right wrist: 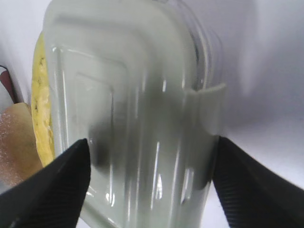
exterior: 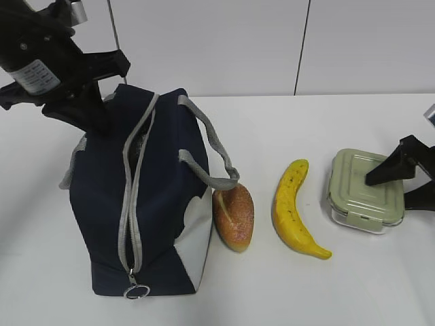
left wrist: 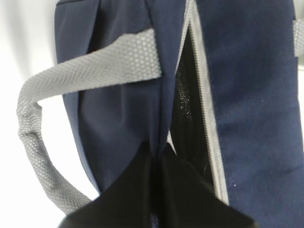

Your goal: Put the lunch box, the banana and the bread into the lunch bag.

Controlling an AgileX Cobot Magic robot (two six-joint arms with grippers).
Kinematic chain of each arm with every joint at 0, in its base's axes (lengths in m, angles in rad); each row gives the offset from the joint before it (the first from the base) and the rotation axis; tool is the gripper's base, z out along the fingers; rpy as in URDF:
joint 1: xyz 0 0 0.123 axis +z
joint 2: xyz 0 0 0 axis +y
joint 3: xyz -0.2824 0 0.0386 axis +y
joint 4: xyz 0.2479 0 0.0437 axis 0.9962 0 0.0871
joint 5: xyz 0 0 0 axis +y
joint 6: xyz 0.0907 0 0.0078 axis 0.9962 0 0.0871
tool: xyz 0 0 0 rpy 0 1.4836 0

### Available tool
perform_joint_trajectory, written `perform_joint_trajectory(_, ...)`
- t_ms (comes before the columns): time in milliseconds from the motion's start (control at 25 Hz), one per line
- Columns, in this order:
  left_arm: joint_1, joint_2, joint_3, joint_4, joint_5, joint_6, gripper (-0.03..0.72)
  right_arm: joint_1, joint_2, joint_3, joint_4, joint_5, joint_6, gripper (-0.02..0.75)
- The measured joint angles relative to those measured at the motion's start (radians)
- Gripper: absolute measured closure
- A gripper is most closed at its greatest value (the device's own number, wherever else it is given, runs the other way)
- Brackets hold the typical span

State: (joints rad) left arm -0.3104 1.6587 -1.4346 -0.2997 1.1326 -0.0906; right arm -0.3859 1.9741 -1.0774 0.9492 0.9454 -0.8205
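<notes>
The navy lunch bag [exterior: 163, 183] stands at the left, its grey zipper [exterior: 132, 197] parted near the top. My left gripper [exterior: 98, 112] is shut on the bag's navy fabric [left wrist: 123, 123] beside the dark opening [left wrist: 187, 109]. To the right of the bag lie the bread [exterior: 234, 217], the banana [exterior: 292, 207] and the green-lidded lunch box [exterior: 357, 180]. My right gripper [exterior: 397, 183] is open over the lunch box [right wrist: 133, 95], one finger [right wrist: 66, 175] on each side of the lid. The banana [right wrist: 40, 109] and bread [right wrist: 14, 142] show beyond it.
A metal ring pull [exterior: 136, 292] hangs at the bag's lower front. Grey webbing handles [exterior: 211, 159] loop out toward the bread, and another handle [left wrist: 38, 142] hangs on the left. The white table [exterior: 285, 129] runs back to a pale wall.
</notes>
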Motion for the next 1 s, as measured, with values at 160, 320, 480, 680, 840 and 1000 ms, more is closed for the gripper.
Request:
perform_joint_trajectory(160,0.0,0.0,0.0,0.0,0.0,0.0,0.688,0.0,0.029,-0.015,0.007,0.024,-0.002,0.148)
perform_joint_trajectory(320,0.0,0.0,0.0,0.0,0.0,0.0,0.688,0.0,0.042,-0.017,0.03,0.037,-0.025,0.148)
perform_joint_trajectory(480,0.0,0.0,0.0,0.001,0.0,0.0,0.688,0.0,0.044,-0.017,0.039,0.043,-0.032,0.165)
perform_joint_trajectory(680,0.0,0.0,0.0,0.002,-0.001,0.001,0.688,0.0,0.044,-0.017,0.052,0.068,-0.032,0.281)
perform_joint_trajectory(840,0.0,0.0,0.0,0.002,-0.001,0.001,0.688,0.0,0.044,-0.019,0.08,0.097,-0.034,0.351)
perform_joint_trajectory(1000,0.0,0.0,0.0,0.002,-0.001,0.001,0.688,0.0,0.054,-0.019,0.146,0.097,-0.036,0.356)
